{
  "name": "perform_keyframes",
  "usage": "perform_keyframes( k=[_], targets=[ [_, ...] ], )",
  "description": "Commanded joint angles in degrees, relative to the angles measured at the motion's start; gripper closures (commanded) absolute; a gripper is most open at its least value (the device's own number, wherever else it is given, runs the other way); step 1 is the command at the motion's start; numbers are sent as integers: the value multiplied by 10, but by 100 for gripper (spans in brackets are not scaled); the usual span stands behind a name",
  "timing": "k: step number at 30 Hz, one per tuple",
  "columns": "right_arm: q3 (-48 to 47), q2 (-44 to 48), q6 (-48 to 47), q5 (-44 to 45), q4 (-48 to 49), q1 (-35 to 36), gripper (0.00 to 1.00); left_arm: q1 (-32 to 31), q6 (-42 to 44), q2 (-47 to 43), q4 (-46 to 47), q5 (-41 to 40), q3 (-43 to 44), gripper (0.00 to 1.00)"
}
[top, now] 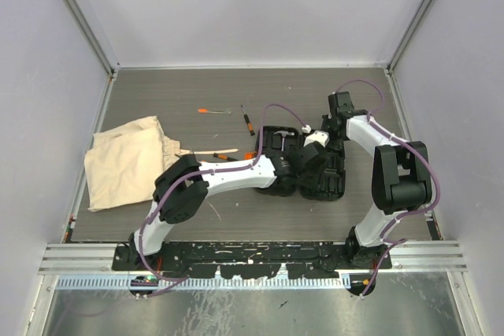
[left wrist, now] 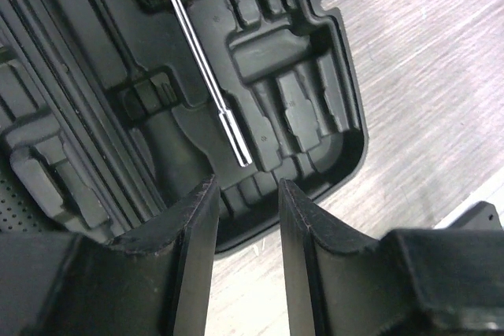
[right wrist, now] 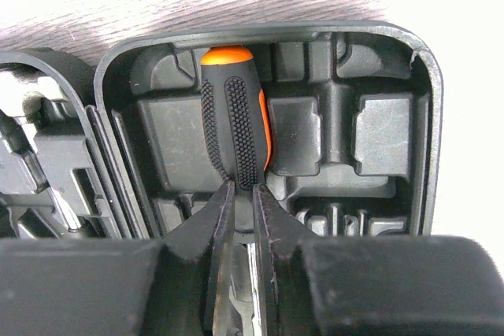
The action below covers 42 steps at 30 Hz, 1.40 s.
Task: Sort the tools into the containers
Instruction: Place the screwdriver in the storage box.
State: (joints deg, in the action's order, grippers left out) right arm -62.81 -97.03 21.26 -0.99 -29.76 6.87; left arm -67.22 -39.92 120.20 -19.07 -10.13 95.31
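Note:
The black tool case (top: 273,138) lies open mid-table. My right gripper (top: 334,145) reaches into it. In the right wrist view its fingers (right wrist: 242,185) are shut on the neck of a black-and-orange-handled screwdriver (right wrist: 236,116) that lies in a moulded slot of the case (right wrist: 378,131). My left gripper (top: 309,164) hovers over the case. In the left wrist view it (left wrist: 246,182) is open and empty above the case's rim (left wrist: 346,147), near the shaft of the same screwdriver (left wrist: 209,76). The beige cloth bag (top: 130,159) lies at the left.
On the table to the left of the case lie a thin orange-tipped driver (top: 214,111), a small screwdriver (top: 247,122), a thin pale stick (top: 214,151) and another orange-handled tool (top: 225,156). Enclosure walls stand on the left, right and far sides.

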Motion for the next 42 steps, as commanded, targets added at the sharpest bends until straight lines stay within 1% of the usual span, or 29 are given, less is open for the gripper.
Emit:
perform_keyframes(
  k=[1,4,8,11,14,25,34,42],
  targets=[
    [-3,-13,-7,-6,11,-10,80,1,-9,15,6,-30,34,63],
    [-3,-13,-8,-8,11,-13,80,1,-9,31,2,-36,49,66],
    [-4,-12,-8,-10,11,-14,80,2,-8,55,-11,-41,79,73],
    [-1,-12,-8,-12,10,-14,80,5,-9,68,-15,-41,91,76],
    [0,-13,-9,-12,11,-14,80,8,-10,76,-17,-39,98,78],
    [-1,-14,-10,-9,11,-14,80,14,-13,95,-23,-29,98,95],
    [3,-21,-9,-6,9,-14,81,14,-22,105,-22,-22,78,96],
    [9,-24,-6,-6,11,-14,81,14,-31,127,-33,-15,81,96]
  ],
)
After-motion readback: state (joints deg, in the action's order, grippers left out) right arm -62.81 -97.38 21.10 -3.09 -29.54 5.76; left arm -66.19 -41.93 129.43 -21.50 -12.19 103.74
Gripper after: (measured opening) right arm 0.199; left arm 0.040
